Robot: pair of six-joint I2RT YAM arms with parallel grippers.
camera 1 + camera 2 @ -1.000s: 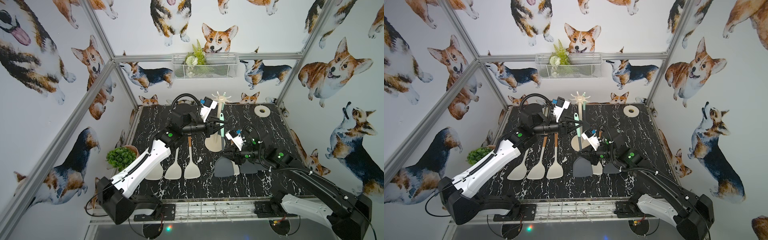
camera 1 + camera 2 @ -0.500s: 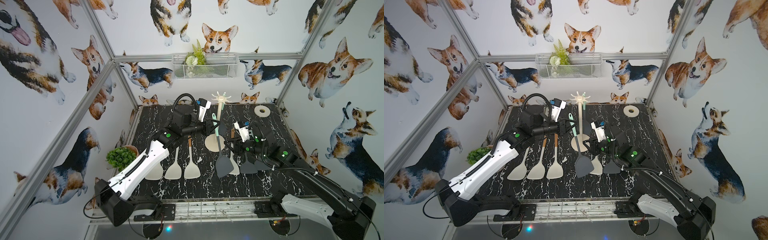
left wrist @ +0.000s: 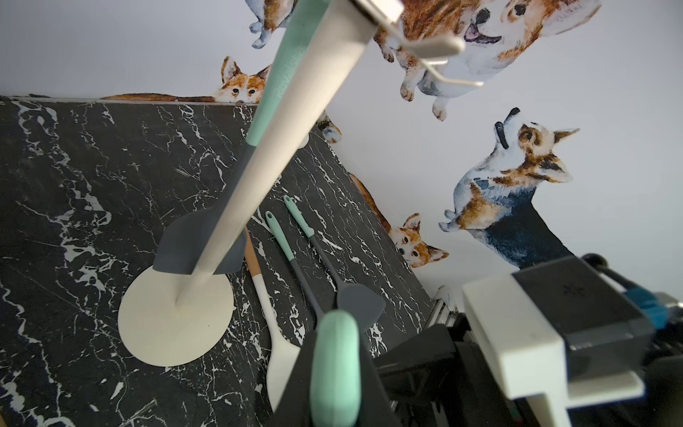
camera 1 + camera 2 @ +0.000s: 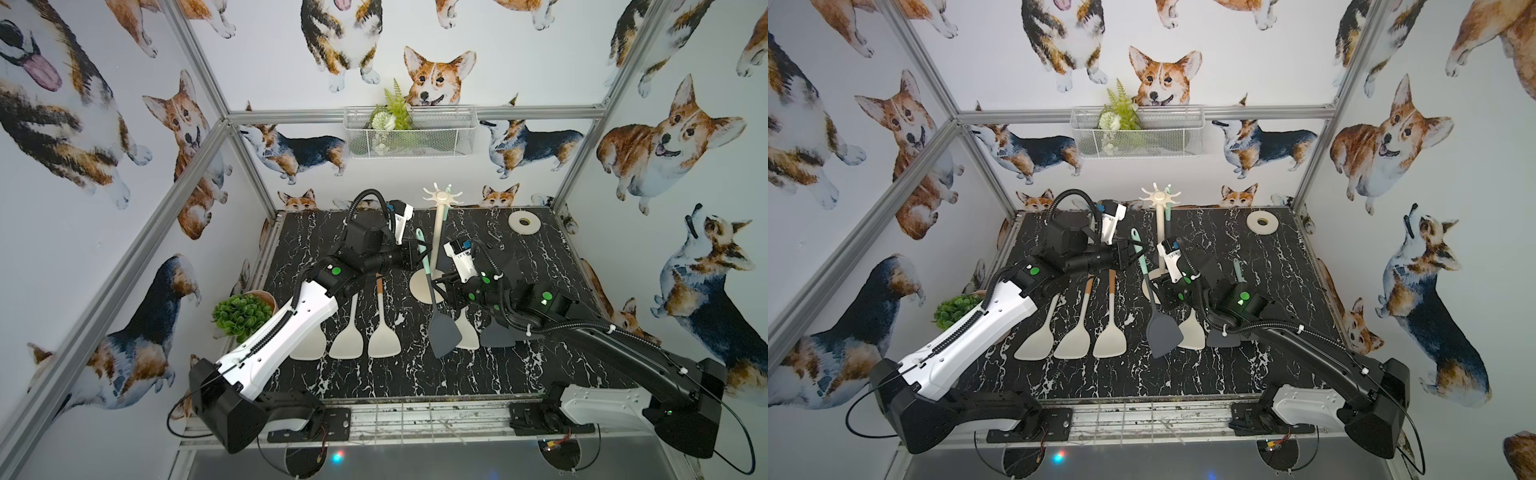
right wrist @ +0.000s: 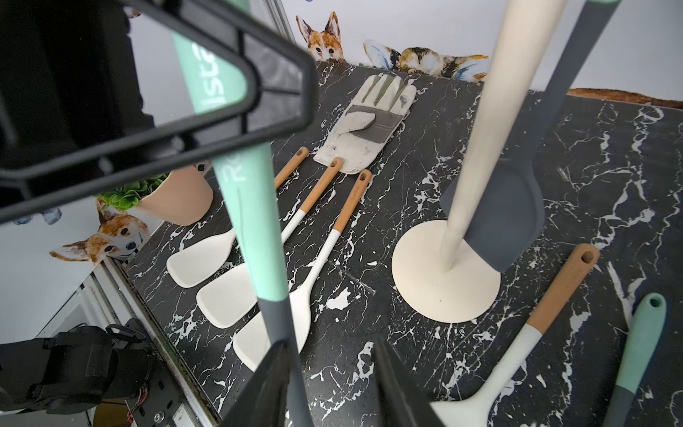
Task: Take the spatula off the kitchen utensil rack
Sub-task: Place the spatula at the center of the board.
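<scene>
Right wrist view: right gripper (image 5: pixel 325 388) has its jaws parted, with nothing clamped. One finger (image 5: pixel 262 399) sits just beside the grey shank of the mint-handled spatula (image 5: pixel 253 229); whether they touch cannot be told.

Left gripper (image 4: pixel 417 254) is closed on that spatula's mint handle, near its upper end.

In both top views the mint-handled spatula hangs tilted and clear of the hooks. It is just beside the pole of the kitchen utensil rack (image 4: pixel 437 232), with its grey blade low in front of the disc base. Whether the blade touches the black marble table (image 4: pixel 415 382) cannot be told.

A second mint-and-grey spatula (image 3: pixel 177 247) hangs from the rack's crown, behind the pole.

A row of three cream spatulas (image 4: pixel 346 343) lies flat near the left arm. A work glove (image 5: pixel 369 122) lies beyond their wooden handles.
</scene>
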